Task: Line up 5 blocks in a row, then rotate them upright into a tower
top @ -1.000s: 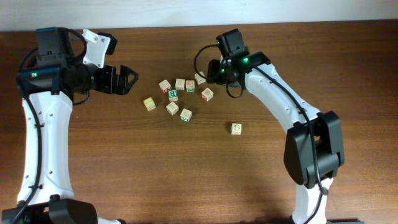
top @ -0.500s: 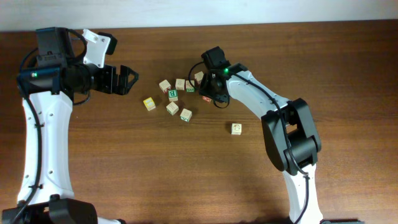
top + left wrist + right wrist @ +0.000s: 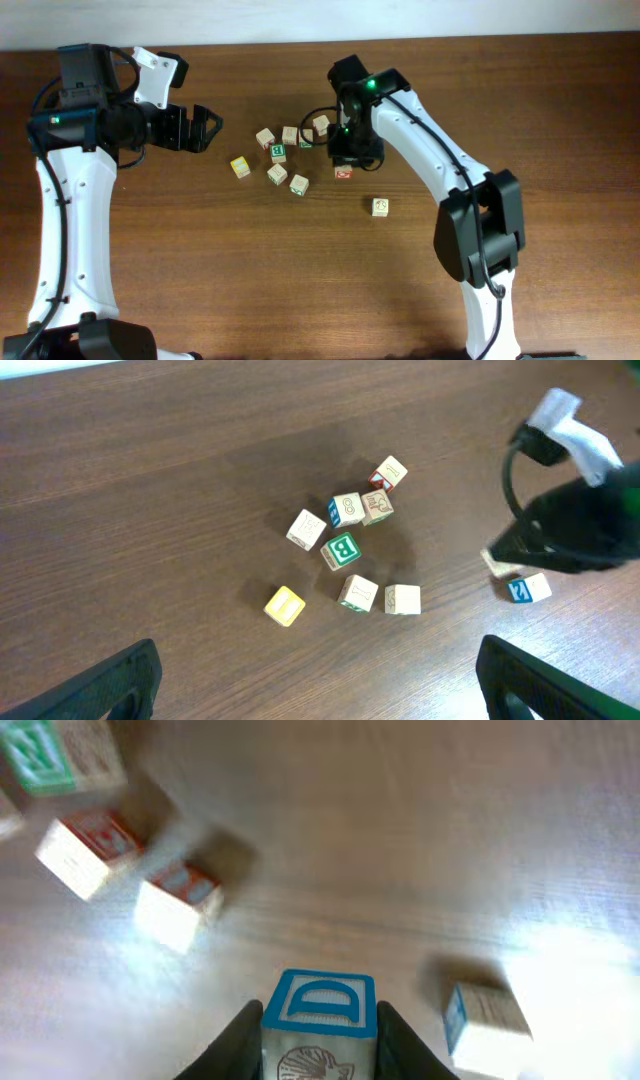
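Blocks lie in a loose cluster near the middle of the surface. They are small pale wooden cubes with crisp edges and square printed faces, and you can make out red, orange and light green prints among them.

Your right gripper hangs at the cluster's right edge. Its wrist view shows it clamped on the block with the blue D, with a dark finger pressed against each side. The top face of that block has a blue frame around the letter, and the face below carries a fine line drawing shaped like a shell. From overhead you see a red face on it, just apart from the others. It hangs above the surface.

Your left gripper sits well to the left of the cluster, spread wide around nothing.

A yellow-faced cube marks the cluster's left edge, and a green cube with a white B sits in its midst. A lone cube lies off to the right. The surface is dark brown wood with a straight, fine grain.
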`<action>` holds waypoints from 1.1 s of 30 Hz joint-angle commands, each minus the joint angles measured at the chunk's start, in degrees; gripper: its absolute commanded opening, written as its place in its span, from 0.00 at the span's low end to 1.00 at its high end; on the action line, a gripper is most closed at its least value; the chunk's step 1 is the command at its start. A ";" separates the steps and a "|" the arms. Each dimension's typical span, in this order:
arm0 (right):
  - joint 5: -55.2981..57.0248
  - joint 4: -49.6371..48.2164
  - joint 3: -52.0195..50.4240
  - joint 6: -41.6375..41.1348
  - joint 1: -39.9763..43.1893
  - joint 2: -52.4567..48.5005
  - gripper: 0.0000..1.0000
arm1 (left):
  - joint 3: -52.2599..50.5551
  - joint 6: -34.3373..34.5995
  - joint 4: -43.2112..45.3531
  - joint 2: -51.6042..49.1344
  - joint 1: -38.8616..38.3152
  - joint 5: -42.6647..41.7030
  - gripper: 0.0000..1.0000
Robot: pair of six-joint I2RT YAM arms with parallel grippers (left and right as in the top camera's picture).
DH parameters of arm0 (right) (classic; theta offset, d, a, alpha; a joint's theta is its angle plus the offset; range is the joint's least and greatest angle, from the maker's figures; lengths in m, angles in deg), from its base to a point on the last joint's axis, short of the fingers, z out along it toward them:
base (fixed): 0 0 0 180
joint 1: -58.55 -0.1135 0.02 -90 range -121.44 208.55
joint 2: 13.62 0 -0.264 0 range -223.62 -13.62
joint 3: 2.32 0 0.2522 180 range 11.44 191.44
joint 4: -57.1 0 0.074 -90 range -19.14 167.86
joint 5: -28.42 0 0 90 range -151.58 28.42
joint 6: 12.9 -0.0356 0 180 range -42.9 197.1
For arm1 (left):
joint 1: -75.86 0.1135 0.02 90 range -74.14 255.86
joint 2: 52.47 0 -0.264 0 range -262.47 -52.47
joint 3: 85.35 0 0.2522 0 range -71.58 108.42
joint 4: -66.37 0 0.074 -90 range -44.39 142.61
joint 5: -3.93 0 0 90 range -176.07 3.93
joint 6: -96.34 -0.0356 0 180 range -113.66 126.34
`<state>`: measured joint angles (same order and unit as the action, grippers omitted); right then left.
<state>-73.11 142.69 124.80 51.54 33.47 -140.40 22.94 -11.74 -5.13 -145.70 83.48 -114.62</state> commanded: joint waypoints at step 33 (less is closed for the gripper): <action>1.42 -10.73 1.49 -3.96 -1.38 0.35 0.50 | 1.31 -0.85 -0.04 -0.09 0.04 -1.01 0.99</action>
<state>-68.32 134.91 125.17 47.85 33.26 -140.40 22.94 -11.74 -5.09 -145.70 83.48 -114.62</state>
